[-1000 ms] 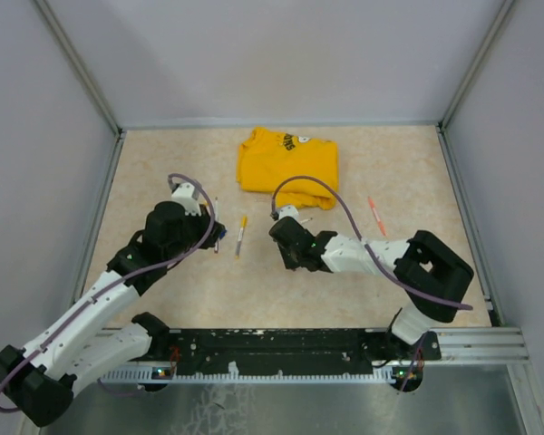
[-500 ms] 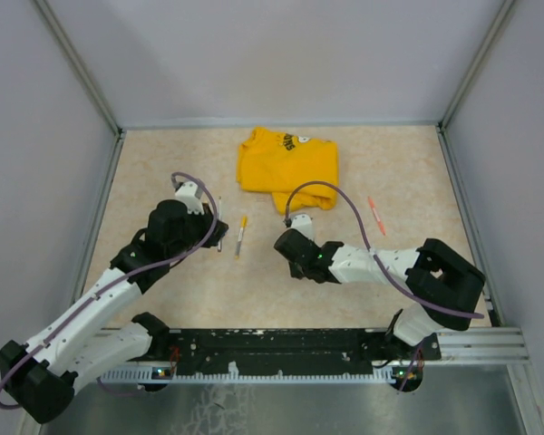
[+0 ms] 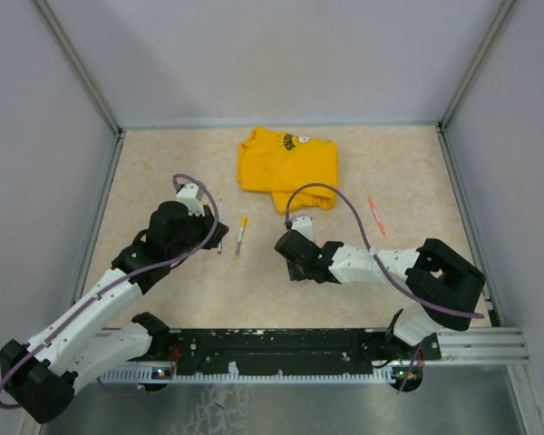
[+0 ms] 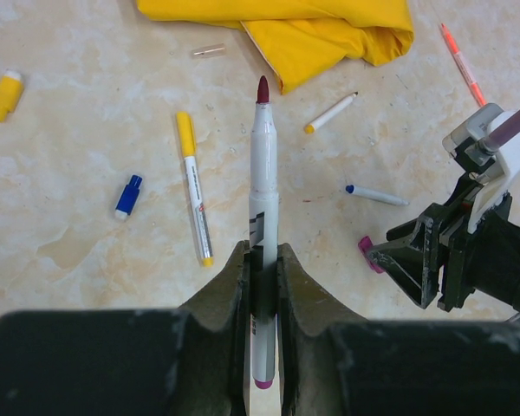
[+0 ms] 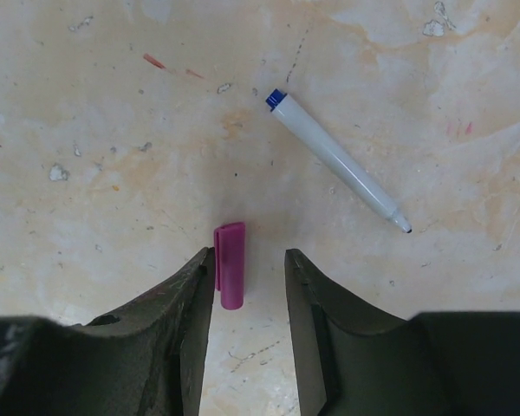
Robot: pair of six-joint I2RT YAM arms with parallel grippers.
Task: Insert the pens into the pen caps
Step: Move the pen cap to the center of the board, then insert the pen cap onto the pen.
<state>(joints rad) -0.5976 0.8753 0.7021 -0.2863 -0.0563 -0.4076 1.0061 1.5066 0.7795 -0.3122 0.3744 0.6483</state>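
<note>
**Left fingers** (image 4: 227, 288): closed narrow on the barrel of the dark-red-tipped pen (image 4: 262, 165). The grip is near the pen's rear end. The pen sits straight in the grip, tip pointing forward, away from the wrist.

**Right fingers** (image 5: 187, 299): parted to a moderate width and brought low over the bench (image 5: 113, 130), straddling the magenta cap (image 5: 230, 276). The cap lies flat, lengthways in the gap, close against one finger with clear space to the other. It is not gripped.

**Surroundings:**
- Just beyond the cap, a blue-tipped pen (image 5: 338, 169) lies uncapped on a diagonal.
- A blue cap (image 4: 128, 197) and a yellow cap (image 4: 6, 94) lie well apart on the left arm's side.
- The yellow T-shirt (image 4: 277, 26) is at the far side.

**Step in hand (judgement):** picking up the magenta cap to pair it with the pen in the left grip. The pen's rear end is also magenta, so the colours seem to match.

**Next move calls for:**
- Closing squarely on the cap without nudging it out sideways, then lifting it.
- Turning its open end toward the pen tip. I cannot tell which end is open.
- Lining the two up end to end before pushing them together.
</note>
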